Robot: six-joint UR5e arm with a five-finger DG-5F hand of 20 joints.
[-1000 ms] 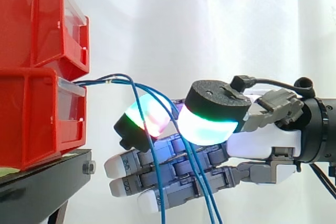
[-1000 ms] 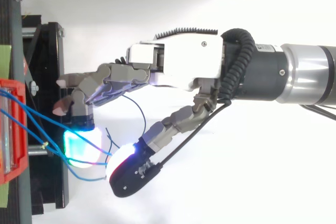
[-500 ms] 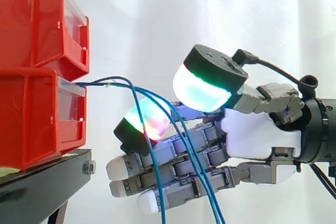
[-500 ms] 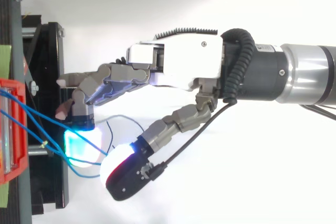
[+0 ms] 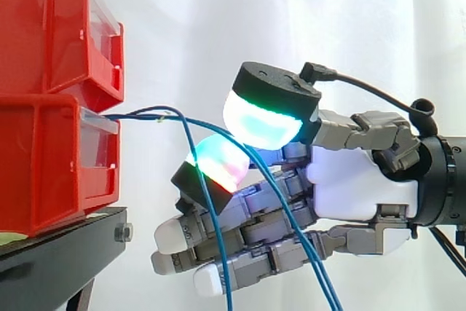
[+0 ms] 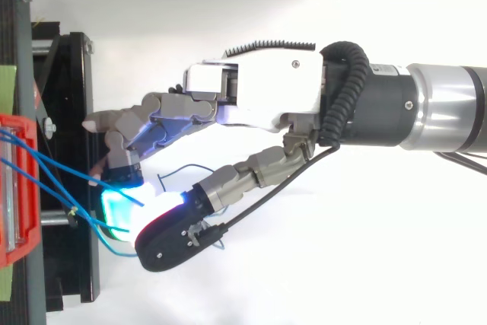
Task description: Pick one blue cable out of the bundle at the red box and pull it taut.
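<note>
Closing fast, the thumb pad (image 5: 263, 116) of the robot hand (image 5: 358, 189) now sits further toward the red box (image 5: 44, 158) than a moment ago. The glowing finger pad (image 5: 218, 165) has drawn back to meet it. From above, the gap that lay between the two pads has gone and they overlap.

The robot hand appears to be pinching, thumb pad over finger pad, with its other fingers (image 5: 182, 232) lying straight and together below, aimed at the box. The blue cables (image 5: 142, 113) pass between the two pads in the side view. How many strands are caught cannot be told. One strand drops on the camera side of the finger pad and looks free.

The cables leave the mouth of the lower red box, run roughly level toward the robot hand, then bend down past the fingers and out of the bottom of the side view. Their fixed end therefore lies straight ahead of the fingertips, well apart from the pads. Their slack hangs under the robot hand.

The coming pull likely depends on that line: drawing back along the forearm, directly away from the box, should straighten the run between box and pads. The black stand (image 5: 65, 242) under the box lies close ahead of the straight fingers.
</note>
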